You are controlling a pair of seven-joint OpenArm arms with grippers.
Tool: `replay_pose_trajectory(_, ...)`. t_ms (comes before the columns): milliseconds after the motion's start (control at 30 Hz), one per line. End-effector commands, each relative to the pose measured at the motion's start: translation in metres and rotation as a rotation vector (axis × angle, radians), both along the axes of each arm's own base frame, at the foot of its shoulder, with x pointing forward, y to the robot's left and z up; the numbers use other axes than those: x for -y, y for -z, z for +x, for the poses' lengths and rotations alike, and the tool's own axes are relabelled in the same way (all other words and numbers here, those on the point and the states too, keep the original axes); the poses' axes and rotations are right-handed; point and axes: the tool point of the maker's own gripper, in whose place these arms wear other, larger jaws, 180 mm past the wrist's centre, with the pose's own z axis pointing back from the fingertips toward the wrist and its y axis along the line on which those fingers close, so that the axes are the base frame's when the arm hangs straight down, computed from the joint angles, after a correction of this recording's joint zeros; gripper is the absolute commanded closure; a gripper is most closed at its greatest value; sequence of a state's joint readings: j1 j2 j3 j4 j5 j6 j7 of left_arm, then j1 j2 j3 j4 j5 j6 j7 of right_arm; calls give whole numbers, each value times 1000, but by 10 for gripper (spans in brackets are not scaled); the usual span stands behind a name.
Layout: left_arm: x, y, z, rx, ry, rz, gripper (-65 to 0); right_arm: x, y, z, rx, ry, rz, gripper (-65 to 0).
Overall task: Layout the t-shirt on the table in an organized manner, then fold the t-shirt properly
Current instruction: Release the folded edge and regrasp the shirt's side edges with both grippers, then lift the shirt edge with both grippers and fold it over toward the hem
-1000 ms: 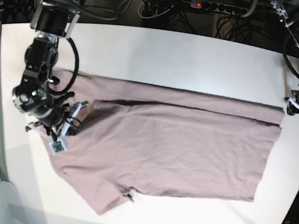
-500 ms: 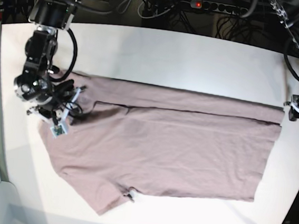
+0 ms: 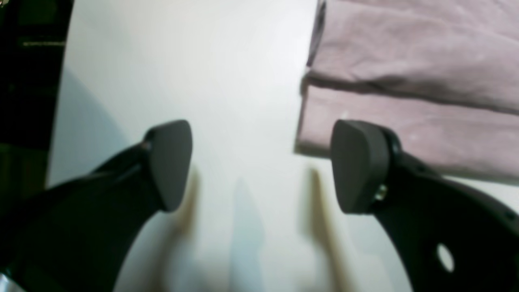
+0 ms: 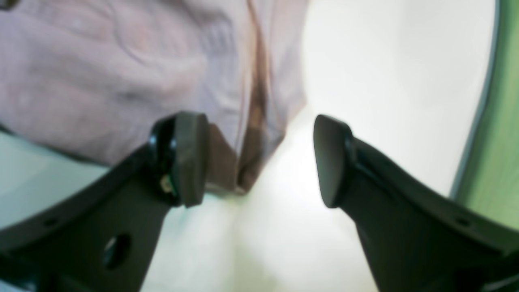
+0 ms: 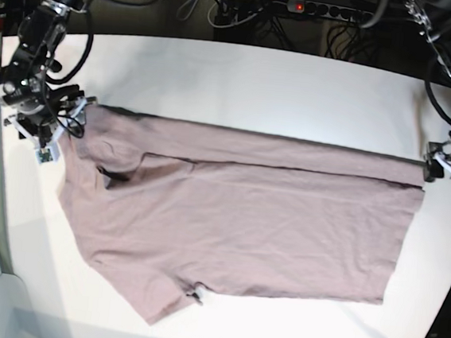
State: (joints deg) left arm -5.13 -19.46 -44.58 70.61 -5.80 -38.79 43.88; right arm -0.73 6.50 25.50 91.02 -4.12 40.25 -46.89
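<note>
Left wrist view: the left gripper (image 3: 259,166) hovers over the table (image 3: 182,73), jaws wide apart and empty, the t-shirt (image 3: 405,81) beyond its right-hand jaw. Right wrist view: the right gripper (image 4: 259,160) has its jaws spread, nothing between them; a shirt corner lies ahead of the left-hand jaw. Base view: both arms reach down at opposite shirt ends.

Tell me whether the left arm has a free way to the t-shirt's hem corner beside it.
Probably yes. The left gripper stands open over bare table, and the t-shirt corner lies right beside one finger with nothing between. Only a short sideways shift looks needed.
</note>
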Motion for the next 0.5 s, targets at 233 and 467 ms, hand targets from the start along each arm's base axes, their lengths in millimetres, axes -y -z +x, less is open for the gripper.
replay_pose_trajectory(233, 1, 0, 26, 43, -3, -53, -522, -6, -2, -1, 26, 4, 24, -371)
replay_pose_trajectory(467, 5, 4, 29, 61, 6, -62, -522, -7, 13, -10, -19, 8, 42, -193)
